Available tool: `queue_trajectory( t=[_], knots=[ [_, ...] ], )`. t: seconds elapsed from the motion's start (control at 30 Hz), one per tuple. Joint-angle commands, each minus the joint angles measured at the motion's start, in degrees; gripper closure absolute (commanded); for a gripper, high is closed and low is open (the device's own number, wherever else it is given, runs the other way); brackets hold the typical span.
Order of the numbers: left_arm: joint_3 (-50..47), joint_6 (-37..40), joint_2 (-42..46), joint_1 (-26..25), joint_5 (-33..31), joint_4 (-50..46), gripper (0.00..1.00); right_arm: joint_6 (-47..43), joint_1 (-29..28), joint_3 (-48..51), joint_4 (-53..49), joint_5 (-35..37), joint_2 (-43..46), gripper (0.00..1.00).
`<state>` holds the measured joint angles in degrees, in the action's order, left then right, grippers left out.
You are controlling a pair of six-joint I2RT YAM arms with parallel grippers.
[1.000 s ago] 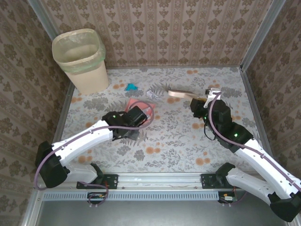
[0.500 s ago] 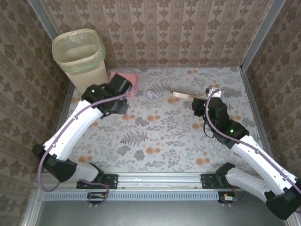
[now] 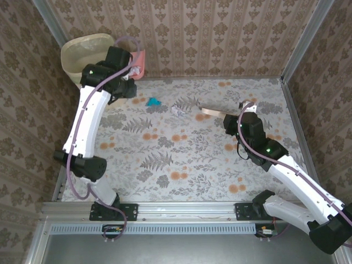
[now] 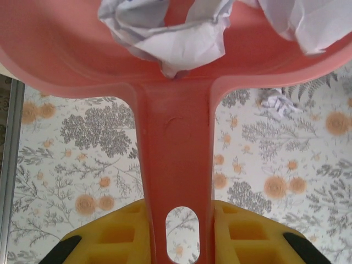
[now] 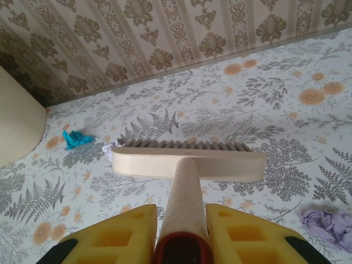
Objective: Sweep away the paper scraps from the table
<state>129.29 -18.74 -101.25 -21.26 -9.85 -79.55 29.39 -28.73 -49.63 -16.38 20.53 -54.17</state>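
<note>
Treat the step as emptying the pan. Note left pincer [image 4: 179, 236] clamped tight on the handle of the pink dustpan [image 4: 173, 143], raised near the bin [image 3: 77, 49], with crumpled paper scraps [image 4: 170, 41] in it. Bring the lip over the bin mouth, then tip slowly without easing the clamp. Note right pincer [image 5: 179, 236] closed on the brush [image 5: 190, 159] handle, head high above the counter [image 3: 192, 165]. Plan a sweep for the teal scrap [image 3: 153, 102] and white scrap [image 3: 177, 110] on the cloth.
</note>
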Motion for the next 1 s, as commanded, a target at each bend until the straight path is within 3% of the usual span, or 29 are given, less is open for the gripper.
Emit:
queue_trajectory(
  t=[0.0, 0.1, 0.23, 0.6, 0.8, 0.97],
  knots=[
    [10.34, 1.26, -5.82, 1.90, 2.08, -3.98, 1.00, 0.37, 0.40, 0.16, 3.59, -0.65, -0.15, 1.00],
    [20.93, 0.41, -11.80, 3.75, 3.98, -6.33, 1.00, 0.15, 0.51, 0.15, 3.62, -0.61, -0.40, 1.00],
    [25.30, -2.15, -14.84, 7.31, 9.08, -3.99, 1.00, 0.09, 0.60, 0.06, 3.88, -0.59, -0.89, 1.00],
    [24.96, -13.03, -17.32, 18.94, 28.48, 8.86, 1.00, -0.20, 0.69, -0.29, 4.38, -1.21, -2.68, 1.00],
    [23.83, -21.54, -19.59, 22.84, 38.91, 16.62, 1.00, -0.21, 0.77, -0.84, 4.19, -1.67, -3.75, 1.00],
    [11.17, -32.17, -16.00, 25.69, 46.20, 32.15, 1.00, -0.34, 0.78, -0.91, 4.17, -1.68, -3.66, 1.00]
  ],
)
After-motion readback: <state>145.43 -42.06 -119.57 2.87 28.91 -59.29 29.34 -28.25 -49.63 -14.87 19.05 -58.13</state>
